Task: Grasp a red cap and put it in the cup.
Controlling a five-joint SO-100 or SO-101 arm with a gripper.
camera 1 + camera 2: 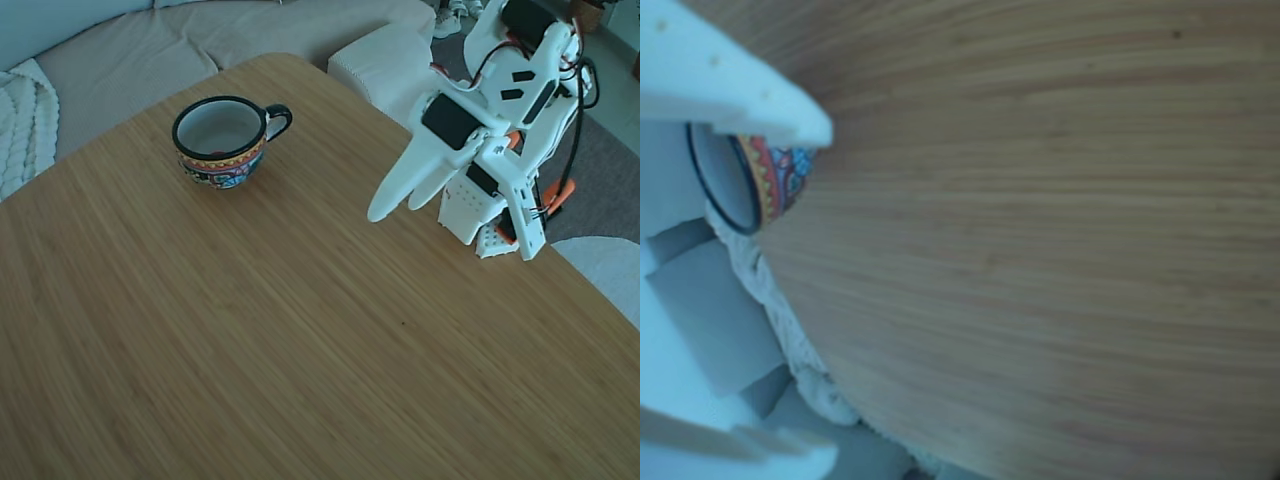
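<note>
- Fixed view, far left edge: a white knitted blanket (18,120) lies on a beige sofa (150,50) that runs behind the bench.
- Next, the bench (250,330) is a wide wooden top with a fine straight grain, and it fills most of the picture.
- On its far left part stands the cup (222,141), upright, white inside, with a black rim, a patterned band outside and a black handle pointing right.
- Just under the near rim inside the cup shows a thin red sliver (216,155); it may be the red cap, but too little shows to be sure.
- Right of the cup, past the far edge, sits a pale cushioned block (385,60).
- At the far right the white arm (510,90) stands on its base at the bench's edge, with orange clamp handles (556,193) beside it.
- Its gripper (395,205) hangs tilted down to the left, above the wood and well apart from the cup, the two fingers partly open and holding nothing.
- Other view, turned on its side: white gripper fingers (730,90) enter from the left edge, with blanket, cup, grey sofa cushions and some bench between them.
- The cup (765,180) peeks out just beside the upper finger, at the left.
- To the right, bare bench (1060,250) fills the rest.
</note>
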